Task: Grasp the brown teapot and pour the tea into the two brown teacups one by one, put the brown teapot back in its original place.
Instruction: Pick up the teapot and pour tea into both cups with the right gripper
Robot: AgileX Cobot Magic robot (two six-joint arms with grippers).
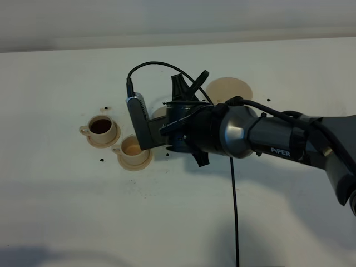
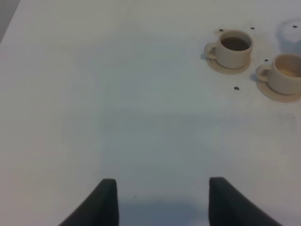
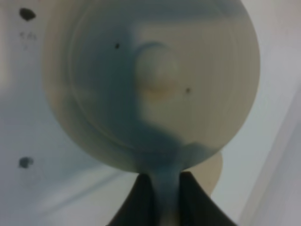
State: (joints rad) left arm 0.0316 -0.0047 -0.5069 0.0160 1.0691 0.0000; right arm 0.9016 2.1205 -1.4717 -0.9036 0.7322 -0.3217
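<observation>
The brown teapot [image 3: 155, 84] fills the right wrist view, lid and knob facing the camera. My right gripper [image 3: 166, 188] is shut on its loop handle. In the high view the right arm reaches across the middle and hides most of the teapot [image 1: 158, 113], held just beside the nearer teacup [image 1: 132, 147], whose inside looks pale. The other teacup [image 1: 102, 127] holds dark tea. Both teacups [image 2: 233, 47] [image 2: 287, 75] stand on small saucers. The wide tan saucer [image 1: 229, 89] lies bare behind the arm. My left gripper [image 2: 162, 197] is open over bare table, far from the cups.
Small dark marks dot the white table [image 1: 67, 194] around the cups. The right arm's black cable [image 1: 235, 211] hangs toward the front edge. A pale wall runs along the table's far edge.
</observation>
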